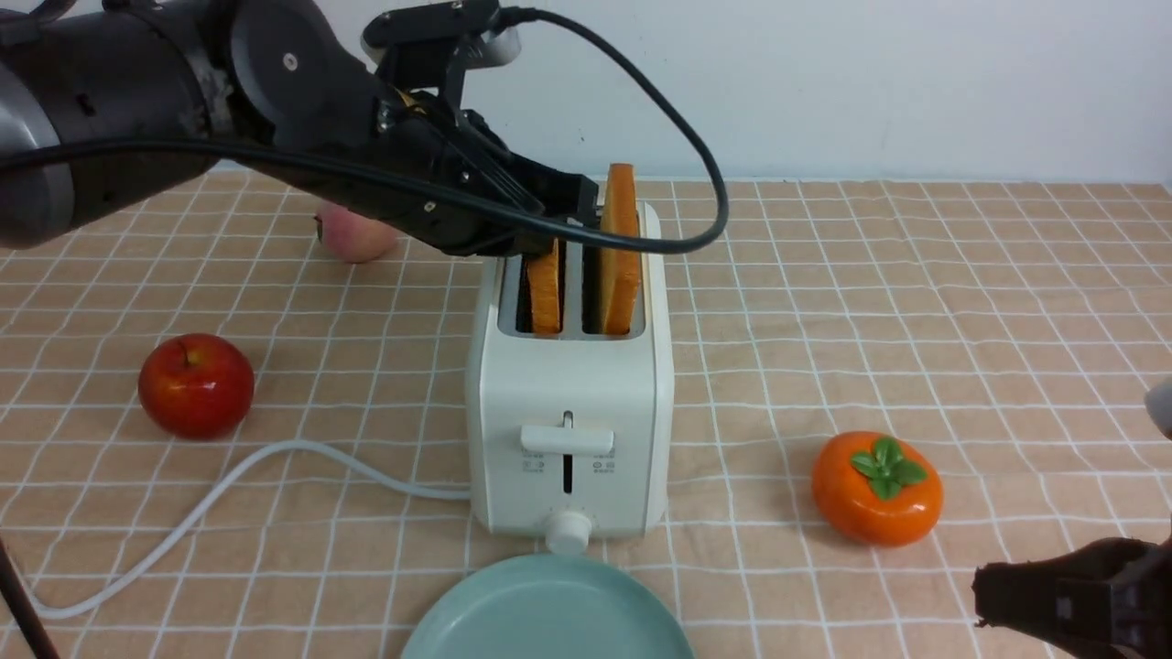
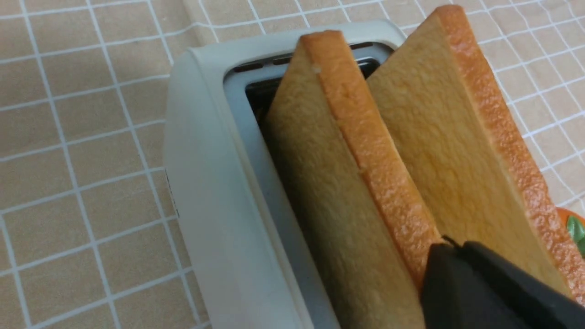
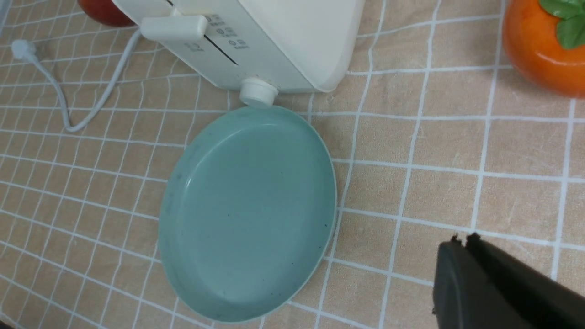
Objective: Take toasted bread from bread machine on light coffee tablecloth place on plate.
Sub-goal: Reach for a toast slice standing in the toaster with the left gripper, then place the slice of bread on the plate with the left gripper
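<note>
Toast, two slices, stands upright in one cream-white toaster (image 1: 568, 394), one slice to each of its two slots, with golden-orange crusts showing above the grey slot rim. I reach in with my left gripper (image 2: 457, 251), its two fingertips drawn together at the crust of the left slice (image 2: 365, 151); the jaws are shut with nothing between them, and whether they press on the bread I cannot tell. The right slice (image 1: 620, 247) rises higher than its neighbor, well clear of the rim. One lever (image 1: 568, 440) and one round white knob (image 1: 569, 532) mark the toaster's front, and one white cord (image 1: 302, 445) curves away over the tablecloth (image 1: 760, 384), tan with a white grid. One pale green plate (image 3: 251, 214) lies just in front of the toaster, bare of bread. My right gripper (image 3: 464, 242) hangs to the right of the plate, its fingers closed together and holding nothing. Three fruits share the cloth: one red apple (image 1: 196, 385) on the left, one pinkish fruit (image 1: 355, 232) behind it, partly hidden by my left arm (image 1: 293, 82), and one orange persimmon (image 1: 876, 489) with green leaves on the right.
</note>
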Motion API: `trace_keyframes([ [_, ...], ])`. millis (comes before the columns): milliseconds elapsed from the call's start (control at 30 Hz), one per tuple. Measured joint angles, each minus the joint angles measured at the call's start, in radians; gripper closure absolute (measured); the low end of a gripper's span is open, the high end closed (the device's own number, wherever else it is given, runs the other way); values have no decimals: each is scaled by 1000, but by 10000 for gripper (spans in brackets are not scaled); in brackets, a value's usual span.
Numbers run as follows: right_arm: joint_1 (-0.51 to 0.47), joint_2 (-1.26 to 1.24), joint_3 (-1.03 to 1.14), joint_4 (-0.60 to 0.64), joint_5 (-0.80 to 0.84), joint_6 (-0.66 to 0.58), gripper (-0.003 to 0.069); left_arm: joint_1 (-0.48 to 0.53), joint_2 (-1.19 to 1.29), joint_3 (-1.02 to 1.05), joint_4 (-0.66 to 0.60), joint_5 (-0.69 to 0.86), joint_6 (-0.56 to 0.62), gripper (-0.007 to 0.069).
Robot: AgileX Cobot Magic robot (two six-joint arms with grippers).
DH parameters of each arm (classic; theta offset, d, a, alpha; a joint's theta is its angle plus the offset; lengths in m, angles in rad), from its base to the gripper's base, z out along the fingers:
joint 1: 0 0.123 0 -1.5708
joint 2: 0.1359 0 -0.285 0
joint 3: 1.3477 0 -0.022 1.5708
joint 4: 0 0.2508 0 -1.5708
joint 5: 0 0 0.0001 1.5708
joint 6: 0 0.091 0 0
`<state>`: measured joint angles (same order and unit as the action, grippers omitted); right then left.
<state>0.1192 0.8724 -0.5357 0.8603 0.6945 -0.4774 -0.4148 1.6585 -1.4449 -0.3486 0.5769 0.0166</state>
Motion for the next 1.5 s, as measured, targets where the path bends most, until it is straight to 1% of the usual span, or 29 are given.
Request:
trace_keyframes([
  [100,0,0,0,0,0,0,648,0,-23,1,6,-5,0,637],
  [167,0,0,0,0,0,0,647,0,-50,1,25,-18,0,603],
  [200,0,0,0,0,0,0,647,0,-55,1,39,-21,0,572],
  [333,0,0,0,0,0,0,643,0,-62,1,82,-26,0,407],
  [367,0,0,0,0,0,0,644,0,-51,1,89,-24,0,314],
  [400,0,0,0,0,0,0,644,0,-51,1,89,-24,0,302],
  [433,0,0,0,0,0,0,644,0,-33,1,94,-16,0,205],
  [467,0,0,0,0,0,0,644,0,-20,1,95,-9,0,158],
  [500,0,0,0,0,0,0,644,0,-7,1,95,-4,0,125],
  [533,0,0,0,0,0,0,643,0,-1,1,95,-3,0,117],
  [567,0,0,0,0,0,0,641,0,18,1,95,4,0,76],
  [600,0,0,0,0,0,0,640,0,41,2,100,10,0,59],
  [633,0,0,0,0,0,0,639,0,50,2,108,14,0,60],
  [667,0,0,0,0,-1,0,637,0,65,2,122,18,0,81],
  [733,0,0,0,1,-1,0,636,0,72,2,150,33,0,171],
  [767,0,0,0,1,-1,0,636,0,71,2,159,39,0,231],
  [833,0,0,0,1,-1,0,636,0,48,2,167,55,-1,454],
  [867,0,0,0,1,-1,0,636,-1,34,2,163,63,-2,520],
  [900,0,0,0,1,-1,0,636,-1,14,5,166,75,-2,550],
  [1067,0,0,0,1,-1,0,631,0,-128,10,149,79,-17,526],
  [1100,0,0,0,1,-1,0,628,0,-198,10,127,79,-32,526],
  [1200,0,0,0,1,-1,0,625,0,-305,6,79,100,-61,526],
  [1267,0,0,0,1,-1,0,623,0,-366,2,43,169,-76,526],
  [1300,0,0,0,1,-1,0,622,0,-374,2,40,178,-79,526],
  [1367,0,0,0,1,-1,0,620,0,-404,4,12,308,-98,526],
  [1400,0,0,0,1,-1,0,620,0,-404,7,7,331,-100,526],
  [1433,0,0,0,1,-1,0,618,0,-410,24,-13,391,-113,526],
  [1467,0,0,0,1,-1,0,617,0,-410,34,-26,407,-114,526],
  [1500,0,0,0,1,-1,0,617,0,-411,90,-63,450,-116,526],
])
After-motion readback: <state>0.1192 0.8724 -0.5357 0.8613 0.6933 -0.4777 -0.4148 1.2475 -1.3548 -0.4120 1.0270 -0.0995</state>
